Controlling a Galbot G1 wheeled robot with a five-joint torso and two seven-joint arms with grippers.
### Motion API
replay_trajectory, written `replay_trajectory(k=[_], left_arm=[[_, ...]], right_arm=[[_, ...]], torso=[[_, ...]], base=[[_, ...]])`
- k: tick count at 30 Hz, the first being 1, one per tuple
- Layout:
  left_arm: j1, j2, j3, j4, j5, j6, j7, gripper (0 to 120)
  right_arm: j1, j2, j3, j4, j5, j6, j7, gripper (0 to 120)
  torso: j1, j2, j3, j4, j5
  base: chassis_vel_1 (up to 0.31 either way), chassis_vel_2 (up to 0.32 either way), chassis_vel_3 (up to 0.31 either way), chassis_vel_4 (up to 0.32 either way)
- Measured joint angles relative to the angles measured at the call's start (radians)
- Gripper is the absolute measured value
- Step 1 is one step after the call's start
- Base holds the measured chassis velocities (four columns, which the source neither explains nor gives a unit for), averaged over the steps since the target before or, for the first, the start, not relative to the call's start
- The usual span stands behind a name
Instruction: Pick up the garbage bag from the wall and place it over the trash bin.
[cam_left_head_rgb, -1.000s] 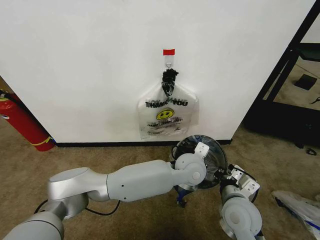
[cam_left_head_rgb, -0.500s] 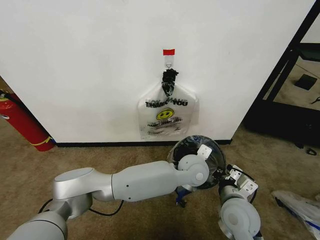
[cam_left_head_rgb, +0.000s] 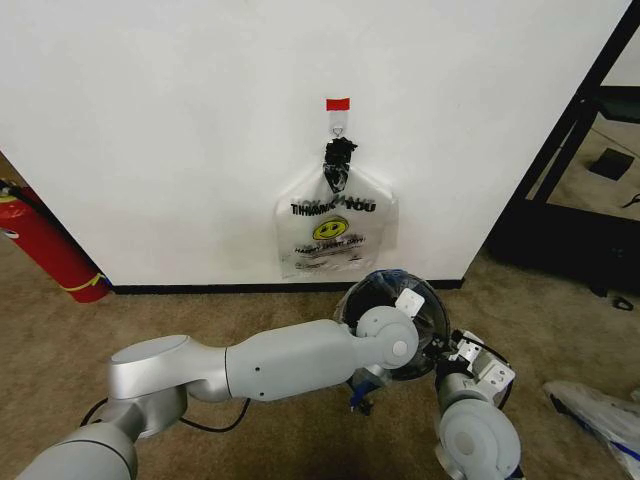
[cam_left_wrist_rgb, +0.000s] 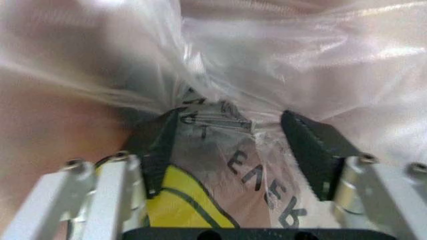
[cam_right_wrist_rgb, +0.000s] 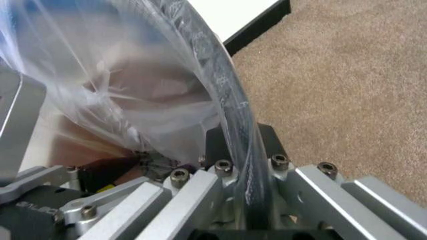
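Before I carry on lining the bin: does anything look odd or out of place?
One thing: a bag with a smiley still hangs from the hook on the wall, though the bin already holds plastic. The left gripper has its jaws open; the right gripper pinches the rim.

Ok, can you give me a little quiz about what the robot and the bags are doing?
1. True or false: the white THANK YOU bag hangs from the hook on the wall.
2. Where is the right gripper? A: at the rim of the trash bin. B: on a fire extinguisher. C: up at the hook.
3. Fill the gap: the left gripper has its fingers ___, with the crinkly garbage bag between them.

Key: 1 true; 2 A; 3 open.
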Motion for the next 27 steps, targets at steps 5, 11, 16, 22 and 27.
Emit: replay_trajectory(k=[5, 11, 16, 22, 27], left_arm=[[-0.002, -0.002, 0.0, 0.001, 0.002, 0.0, 0.0, 85], [-0.007, 0.004, -0.004, -0.006, 0.0, -0.003, -0.003, 100], [-0.007, 0.015, -0.012, -0.019, -0.001, -0.014, -0.004, 99], [-0.005, 0.018, -0.027, -0.036, -0.005, -0.064, -0.004, 97], [-0.004, 0.009, -0.028, -0.008, 0.007, -0.104, 0.014, 74]], right_arm=[[0.002, 0.001, -0.004, -0.007, -0.004, 0.0, -0.001, 0], [0.009, 0.001, -0.005, -0.013, -0.005, 0.001, -0.001, 0], [0.008, 0.0, -0.005, -0.014, -0.005, 0.001, -0.002, 0], [0.008, 0.0, -0.003, -0.016, -0.005, 0.002, -0.002, 0], [0.008, 0.002, -0.004, -0.012, -0.005, 0.003, -0.003, 0]], torso=[[0.0, 0.0, 0.0, 0.0, 0.0], [0.0, 0.0, 0.0, 0.0001, 0.0], [0.0, 0.0, 0.0, 0.0, 0.0], [0.0, 0.0, 0.0, 0.0, 0.0], [0.0, 0.0, 0.0, 0.0, 0.0]], base=[[0.0, 0.0, 0.0, 0.0], [0.0, 0.0, 0.0, 0.0], [0.0, 0.0, 0.0, 0.0], [0.0, 0.0, 0.0, 0.0], [0.0, 0.0, 0.0, 0.0]])
